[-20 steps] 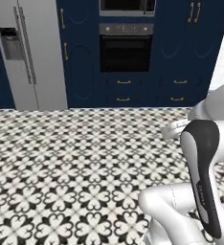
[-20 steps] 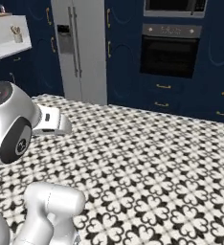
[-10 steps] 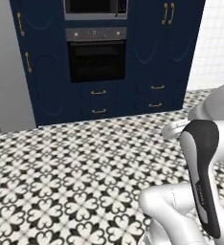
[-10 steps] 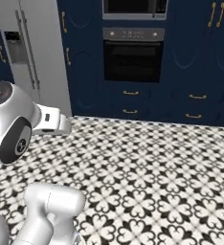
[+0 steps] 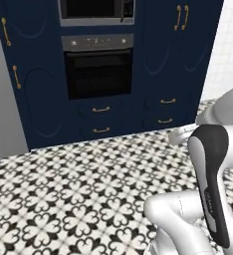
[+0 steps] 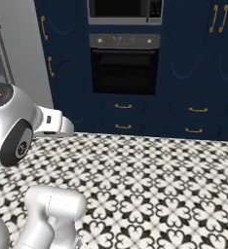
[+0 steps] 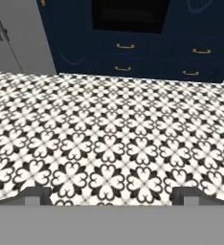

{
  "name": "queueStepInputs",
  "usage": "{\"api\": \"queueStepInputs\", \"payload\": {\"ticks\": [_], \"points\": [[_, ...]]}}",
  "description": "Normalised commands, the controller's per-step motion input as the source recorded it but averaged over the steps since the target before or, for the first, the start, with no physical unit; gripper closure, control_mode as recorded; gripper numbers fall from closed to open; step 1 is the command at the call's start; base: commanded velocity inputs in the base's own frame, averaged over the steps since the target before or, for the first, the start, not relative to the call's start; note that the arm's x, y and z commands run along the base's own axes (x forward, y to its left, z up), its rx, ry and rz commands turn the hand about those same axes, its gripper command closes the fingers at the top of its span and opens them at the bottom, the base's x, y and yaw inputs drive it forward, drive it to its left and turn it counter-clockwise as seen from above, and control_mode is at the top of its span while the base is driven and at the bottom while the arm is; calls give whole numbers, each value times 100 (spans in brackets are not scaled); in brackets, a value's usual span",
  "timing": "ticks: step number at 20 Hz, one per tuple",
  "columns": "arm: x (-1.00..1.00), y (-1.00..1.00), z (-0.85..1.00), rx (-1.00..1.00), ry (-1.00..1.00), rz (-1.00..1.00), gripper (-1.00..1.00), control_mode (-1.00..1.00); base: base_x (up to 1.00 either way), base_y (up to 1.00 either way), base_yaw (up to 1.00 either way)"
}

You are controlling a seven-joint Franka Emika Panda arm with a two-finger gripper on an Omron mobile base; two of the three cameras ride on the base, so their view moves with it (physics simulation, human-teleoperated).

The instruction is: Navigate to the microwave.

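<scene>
The microwave (image 5: 97, 11) sits built into the navy cabinet wall at the far edge of the patterned floor (image 5: 63, 199), directly above the black-doored oven (image 5: 98, 67). The end effector (image 7: 109, 196) hangs over the tiles, fingers apart, holding nothing.

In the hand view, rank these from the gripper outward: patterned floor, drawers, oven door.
1. The patterned floor, right in front of the gripper.
2. The drawers, past the floor's far edge.
3. The oven door, above the drawers at the view's top.
</scene>
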Motion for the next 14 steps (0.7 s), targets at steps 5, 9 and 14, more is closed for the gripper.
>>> {"api": "queueStepInputs", "payload": {"ticks": [5, 9, 14], "points": [[0, 0, 0, 0, 0, 0, -100, 100, 100, -18, 19], [0, 0, 0, 0, 0, 0, -100, 100, 100, -26, 22], [0, 0, 0, 0, 0, 0, -100, 100, 100, -50, 20]]}}
